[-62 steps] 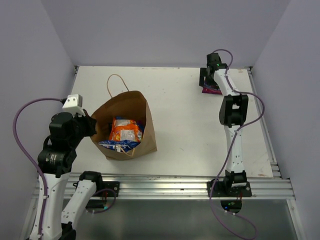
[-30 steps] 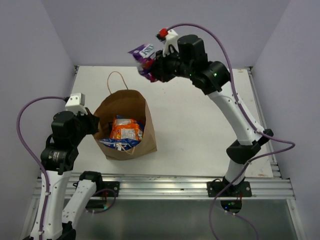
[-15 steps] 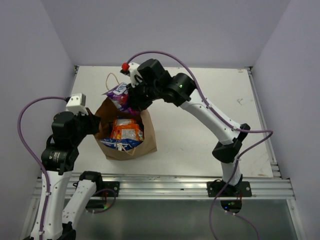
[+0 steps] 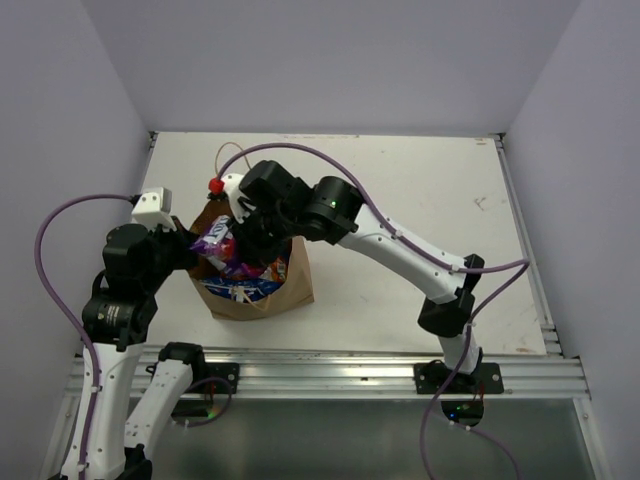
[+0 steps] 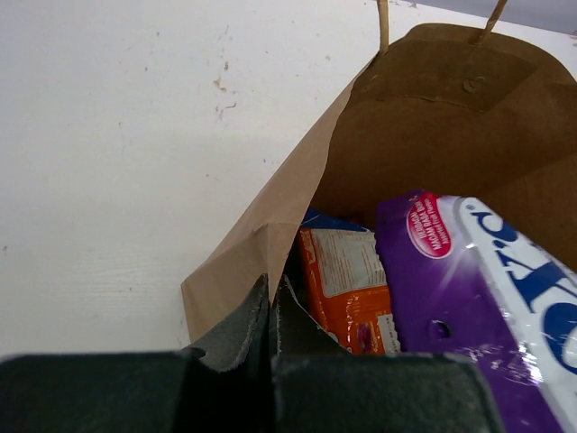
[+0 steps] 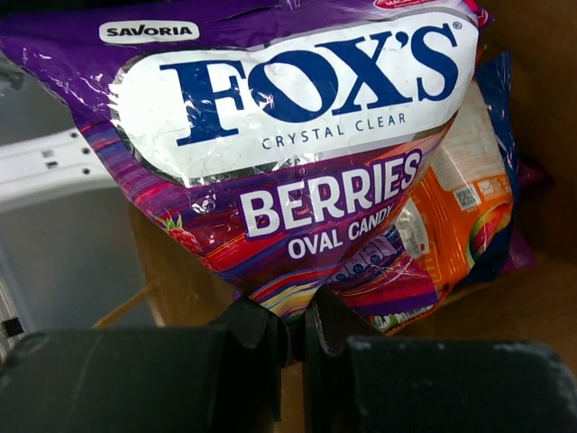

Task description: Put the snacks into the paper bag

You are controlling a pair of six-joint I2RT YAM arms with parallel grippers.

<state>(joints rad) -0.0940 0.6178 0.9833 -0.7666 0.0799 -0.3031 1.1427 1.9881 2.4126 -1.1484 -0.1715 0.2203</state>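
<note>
The right gripper [image 4: 243, 238] is now at the mouth of the paper bag [image 4: 296, 282], its jaws clamped on the purple packet [image 4: 216, 247]. Its wrist camera shows the orange packet [image 6: 455, 212] lying beneath. The left wrist view shows the left gripper [image 5: 271, 317] pinched shut on the bag's edge.

One brown kraft paper bag [image 4: 300, 288] is on one white table [image 4: 400, 180]. At least three glossy snack packets can be counted: one purple packet [image 6: 288, 135], one orange packet [image 6: 455, 203] and one blue packet [image 4: 238, 291]. There are two black pincers: the left pincer [image 5: 270, 311] and the right pincer [image 6: 293, 329].
</note>
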